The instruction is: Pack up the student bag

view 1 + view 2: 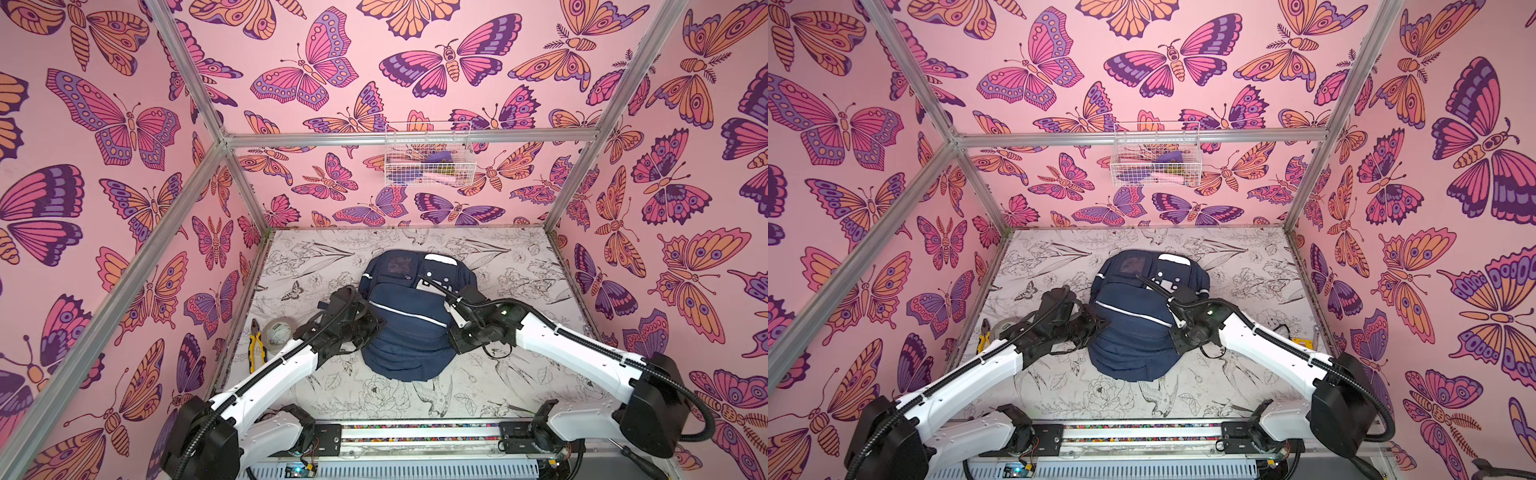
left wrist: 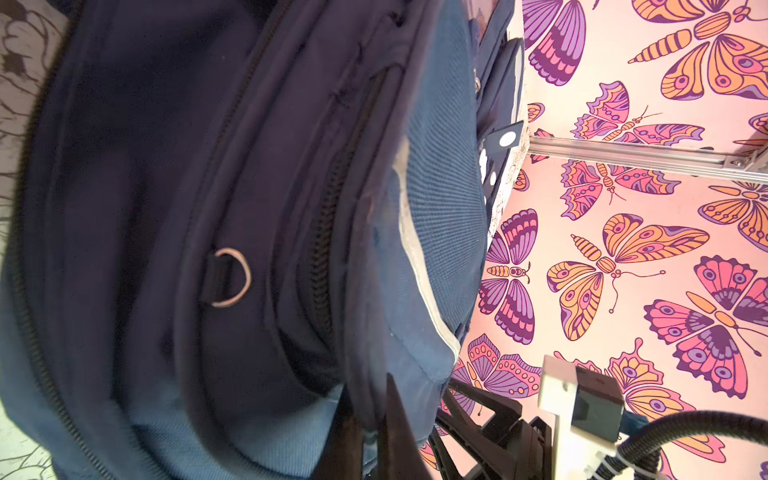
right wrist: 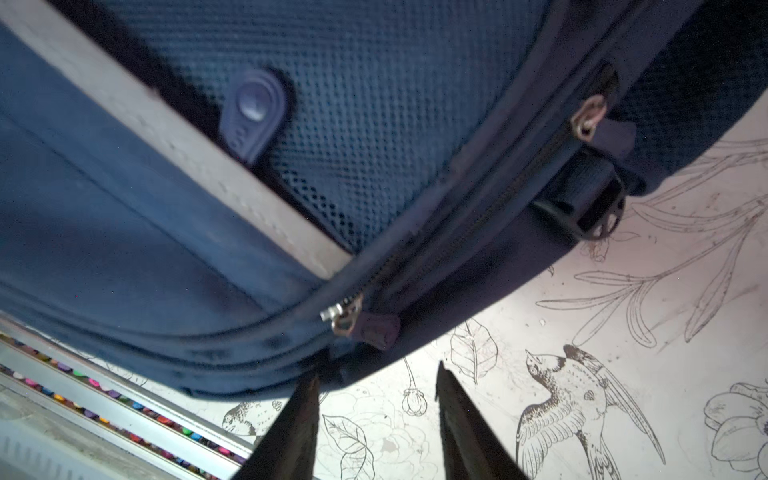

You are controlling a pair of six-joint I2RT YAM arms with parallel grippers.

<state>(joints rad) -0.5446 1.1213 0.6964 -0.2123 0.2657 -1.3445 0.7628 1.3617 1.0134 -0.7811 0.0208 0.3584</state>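
The student bag (image 1: 409, 328) (image 1: 1133, 332), navy with white stripes, lies flat in the middle of the table. My left gripper (image 1: 368, 324) (image 1: 1094, 328) (image 2: 370, 399) is at the bag's left edge, shut on a fold of its blue fabric (image 2: 399, 332). My right gripper (image 1: 451, 332) (image 1: 1173, 336) (image 3: 377, 370) stands open at the bag's right edge, just above the table, with nothing between its fingers. A metal zipper pull (image 3: 345, 318) sits on the bag (image 3: 166, 208) just beyond the fingertips. Farther along the same side there is a second pull (image 3: 588, 116) and a black buckle (image 3: 582, 203).
A yellow-handled tool (image 1: 255, 345) and a tape roll (image 1: 278, 330) lie at the table's left edge. A small yellow item (image 1: 1302, 343) lies behind the right arm. A white wire basket (image 1: 428, 158) hangs on the back wall. Butterfly-patterned walls close in three sides.
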